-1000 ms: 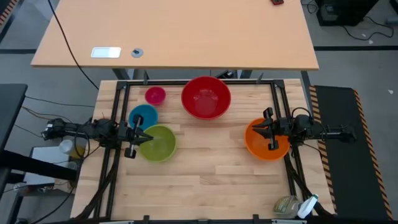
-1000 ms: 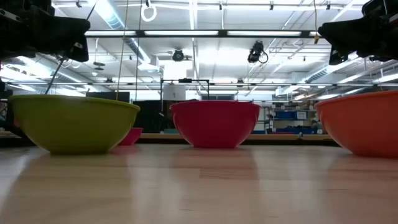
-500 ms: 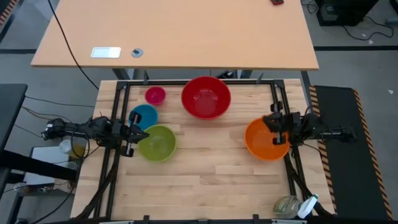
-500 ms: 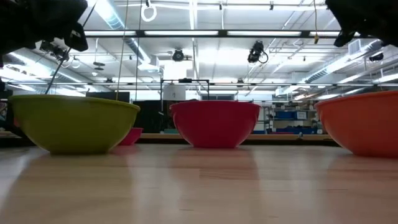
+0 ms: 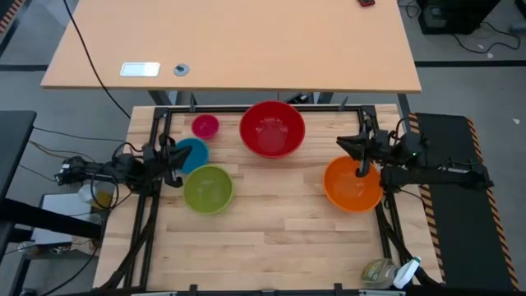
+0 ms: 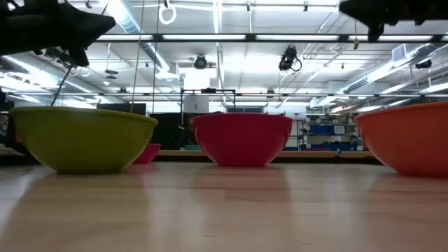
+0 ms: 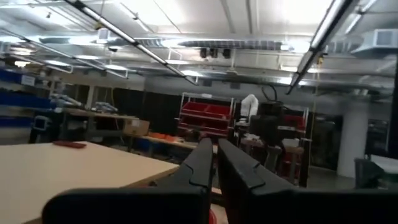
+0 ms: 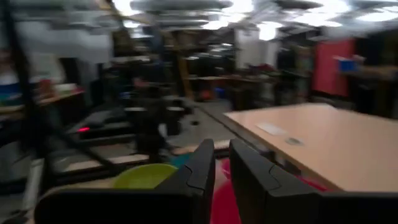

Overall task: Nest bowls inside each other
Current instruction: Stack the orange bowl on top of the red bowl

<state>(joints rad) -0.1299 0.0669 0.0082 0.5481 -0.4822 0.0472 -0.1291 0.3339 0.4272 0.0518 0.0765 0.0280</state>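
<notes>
Five bowls stand apart on their bases on the wooden table: red point(image 5: 272, 129) at the far middle, pink point(image 5: 205, 126) and blue point(image 5: 191, 153) at the far left, green point(image 5: 207, 188) nearer, orange point(image 5: 352, 184) at the right. The low view shows the green point(image 6: 82, 136), red point(image 6: 241, 138) and orange point(image 6: 409, 143) bowls, with the pink one point(image 6: 145, 152) behind the green. My left gripper point(image 5: 174, 158) hangs shut beside the blue bowl, tipped upward point(image 7: 215, 146). My right gripper point(image 5: 341, 145) is slightly open and high over the orange bowl's far rim point(image 8: 222, 149).
A black frame rail point(image 5: 164, 123) runs round the table's left, far and right sides. Beyond the far edge stands a tan desk point(image 5: 230, 41) with a white card point(image 5: 140, 69). A bottle point(image 5: 386, 271) lies at the near right corner. The table's middle and near part are bare wood.
My right gripper has risen from just over the orange bowl and gone toward the far edge. My left gripper has swung from the green bowl's left rim toward the far edge, beside the blue bowl, turning and tipping upward. No bowl has moved.
</notes>
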